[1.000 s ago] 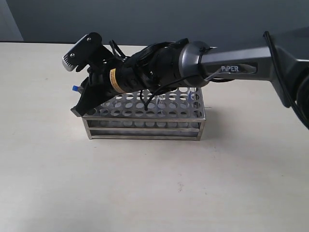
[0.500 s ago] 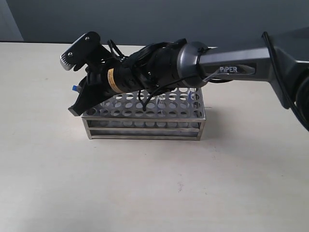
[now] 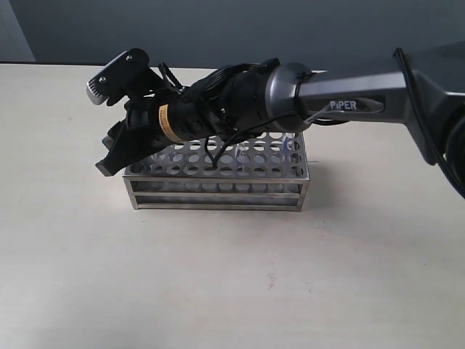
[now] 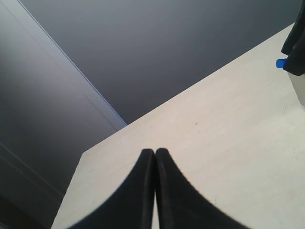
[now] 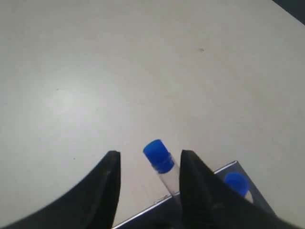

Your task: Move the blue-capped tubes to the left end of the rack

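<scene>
The left gripper is sitting pressed together. At the rack's left end, a blue-capped tube is standing between the right gripper's spread fingers, apparently untouched. Probably light, slick and brittle, so pinching just under the cap looks best.

The table is pale beige. A dark grey wall backs its far edge, paler at the left corner.
</scene>
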Tool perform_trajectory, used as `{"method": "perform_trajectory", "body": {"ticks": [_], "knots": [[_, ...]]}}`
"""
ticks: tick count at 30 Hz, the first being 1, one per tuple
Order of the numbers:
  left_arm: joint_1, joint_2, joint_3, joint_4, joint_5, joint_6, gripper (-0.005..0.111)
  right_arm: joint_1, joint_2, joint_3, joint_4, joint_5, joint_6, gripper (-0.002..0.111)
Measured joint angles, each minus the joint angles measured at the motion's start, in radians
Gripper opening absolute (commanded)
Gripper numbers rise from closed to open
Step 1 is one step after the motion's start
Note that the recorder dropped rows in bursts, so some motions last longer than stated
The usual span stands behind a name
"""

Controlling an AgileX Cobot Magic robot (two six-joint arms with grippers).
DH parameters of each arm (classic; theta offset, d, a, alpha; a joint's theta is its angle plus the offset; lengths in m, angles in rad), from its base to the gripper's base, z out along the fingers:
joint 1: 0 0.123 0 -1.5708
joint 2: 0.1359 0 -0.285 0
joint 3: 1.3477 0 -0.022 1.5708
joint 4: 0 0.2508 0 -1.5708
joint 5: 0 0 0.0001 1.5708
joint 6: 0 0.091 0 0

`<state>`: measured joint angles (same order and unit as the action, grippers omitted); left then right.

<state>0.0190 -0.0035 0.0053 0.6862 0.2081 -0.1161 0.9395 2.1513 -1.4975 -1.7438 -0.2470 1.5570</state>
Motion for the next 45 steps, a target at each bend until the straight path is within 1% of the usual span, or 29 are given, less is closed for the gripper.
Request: {"method": "perform_trajectory", "body": {"ticks": [9,11,13,16,17,18,29,30,31,34,35,36,37,40,45], "knots": [[0.000,0.000,0.000,0.000,0.000,0.000,0.001,0.004,0.006,-0.004,0.000,0.023,0.002,0.039],[0.000,0.000,0.000,0.000,0.000,0.000,0.001,0.004,0.009,-0.004,0.002,0.025,0.002,0.037],[0.000,0.000,0.000,0.000,0.000,0.000,0.001,0.004,0.009,-0.006,0.002,0.035,0.002,0.027],[0.000,0.000,0.000,0.000,0.000,0.000,0.001,0.006,0.009,-0.006,0.002,0.061,0.002,0.006],[0.000,0.000,0.000,0.000,0.000,0.000,0.001,0.006,0.009,-0.006,0.002,0.068,0.002,0.002],[0.000,0.000,0.000,0.000,0.000,0.000,0.001,0.006,0.009,-0.006,0.002,0.073,0.002,-0.001],[0.000,0.000,0.000,0.000,0.000,0.000,0.001,0.006,0.009,-0.006,0.004,0.081,0.002,0.000],[0.000,0.000,0.000,0.000,0.000,0.000,0.001,0.006,0.009,-0.006,0.004,0.081,0.002,0.003],[0.000,0.000,0.000,0.000,0.000,0.000,0.001,0.006,0.009,-0.006,0.004,0.081,0.002,0.008],[0.000,0.000,0.000,0.000,0.000,0.000,0.001,0.008,0.009,-0.006,0.004,0.077,0.002,0.030],[0.000,0.000,0.000,0.000,0.000,0.000,0.001,0.010,0.009,-0.006,0.004,0.074,0.002,0.036],[0.000,0.000,0.000,0.000,0.000,0.000,0.001,0.011,0.009,-0.006,0.004,0.074,0.002,0.039],[0.000,0.000,0.000,0.000,0.000,0.000,0.001,0.012,0.009,-0.006,0.004,0.070,0.002,0.040],[0.000,0.000,0.000,0.000,0.000,0.000,0.001,0.018,0.009,-0.006,0.004,0.070,0.002,0.036],[0.000,0.000,0.000,0.000,0.000,0.000,0.001,0.020,0.013,-0.006,0.004,0.100,-0.012,0.023]]}}
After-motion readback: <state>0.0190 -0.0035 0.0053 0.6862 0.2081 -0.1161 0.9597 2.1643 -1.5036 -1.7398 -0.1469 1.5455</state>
